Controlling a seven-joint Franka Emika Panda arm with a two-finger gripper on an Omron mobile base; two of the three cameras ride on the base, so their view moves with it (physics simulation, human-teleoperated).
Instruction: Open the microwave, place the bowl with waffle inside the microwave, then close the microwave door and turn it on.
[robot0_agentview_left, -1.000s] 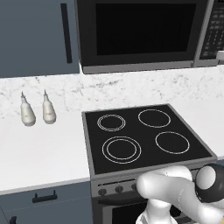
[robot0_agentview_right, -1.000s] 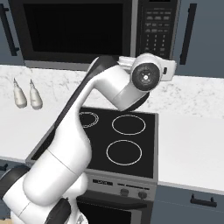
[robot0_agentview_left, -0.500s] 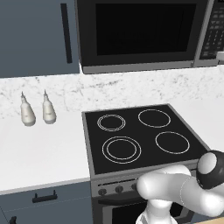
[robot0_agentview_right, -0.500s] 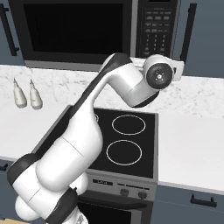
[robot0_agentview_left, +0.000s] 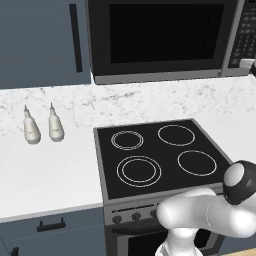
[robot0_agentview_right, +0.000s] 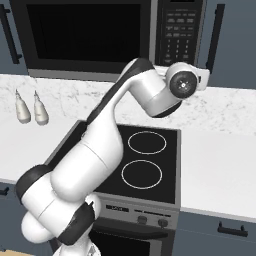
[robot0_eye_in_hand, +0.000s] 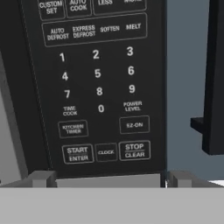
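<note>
The microwave (robot0_agentview_left: 165, 40) hangs above the stove with the microwave door (robot0_agentview_right: 87, 37) shut, its dark glass facing out. To the door's right is the button panel (robot0_eye_in_hand: 98, 87), close up in the hand view, with START ENTER and STOP CLEAR keys in the lowest row. My gripper (robot0_eye_in_hand: 107, 179) is open, its fingertips (robot0_eye_in_hand: 41, 177) spread wide just below the panel with nothing between them. In the right base view the gripper (robot0_agentview_right: 204, 79) is raised in front of the panel's lower edge. The bowl and the waffle are out of view.
A black four-ring stovetop (robot0_agentview_left: 160, 155) lies below the microwave. Two white bottles (robot0_agentview_left: 42, 125) stand on the white counter (robot0_agentview_left: 45, 175) at the left. Blue-grey cabinets with black bar handles (robot0_agentview_right: 216, 37) flank the microwave. The cabinet handle (robot0_eye_in_hand: 214, 78) sits right of the panel.
The arm has swung the hand to the right, from in front of the microwave door's right edge to in front of the button panel. The gripper has stayed open.
</note>
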